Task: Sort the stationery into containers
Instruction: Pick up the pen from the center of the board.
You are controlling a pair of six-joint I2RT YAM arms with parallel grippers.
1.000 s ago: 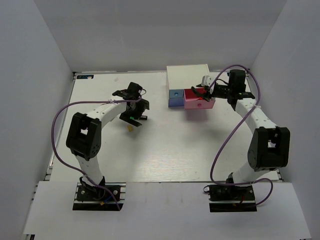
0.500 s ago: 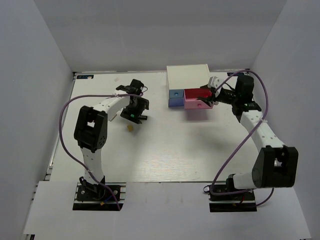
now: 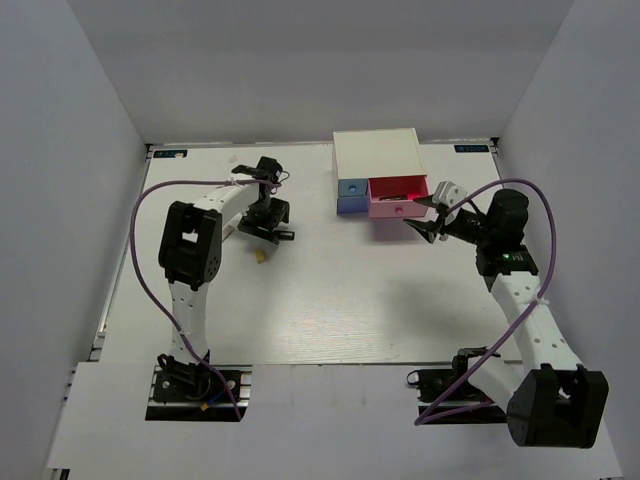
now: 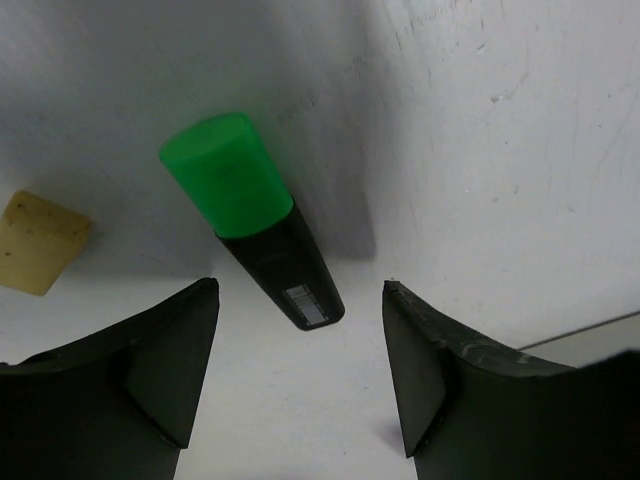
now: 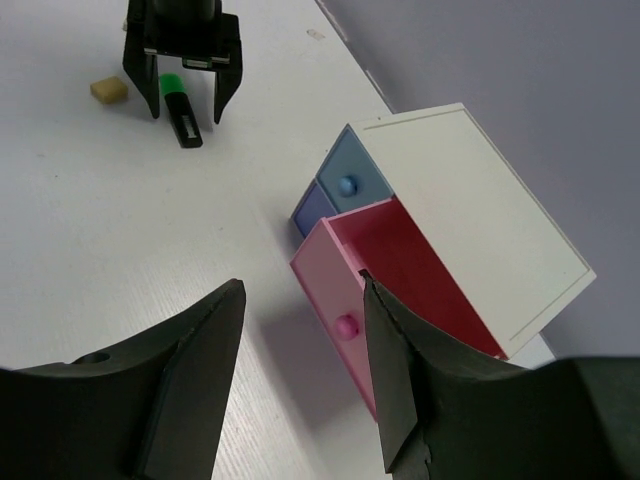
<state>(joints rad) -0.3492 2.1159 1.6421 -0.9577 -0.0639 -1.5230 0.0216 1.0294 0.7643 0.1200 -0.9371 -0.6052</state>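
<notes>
A black marker with a green cap lies on the table between the fingers of my left gripper, which is open and low over it; it also shows in the right wrist view. A tan eraser block lies just beside it. The white drawer box stands at the back. Its pink drawer is pulled out, showing a red inside, and the small blue drawer is shut. My right gripper is open and empty, just right of the pink drawer. The pink marker is in the pink drawer; the orange marker is out of view.
The blue-purple front sits below the blue drawer. White walls close in the table on three sides. Purple cables loop off both arms. The left arm is folded over the left part of the table.
My right gripper has drawn back from over the pink drawer to the near right. My left arm has folded in, its gripper settling over the green marker.
</notes>
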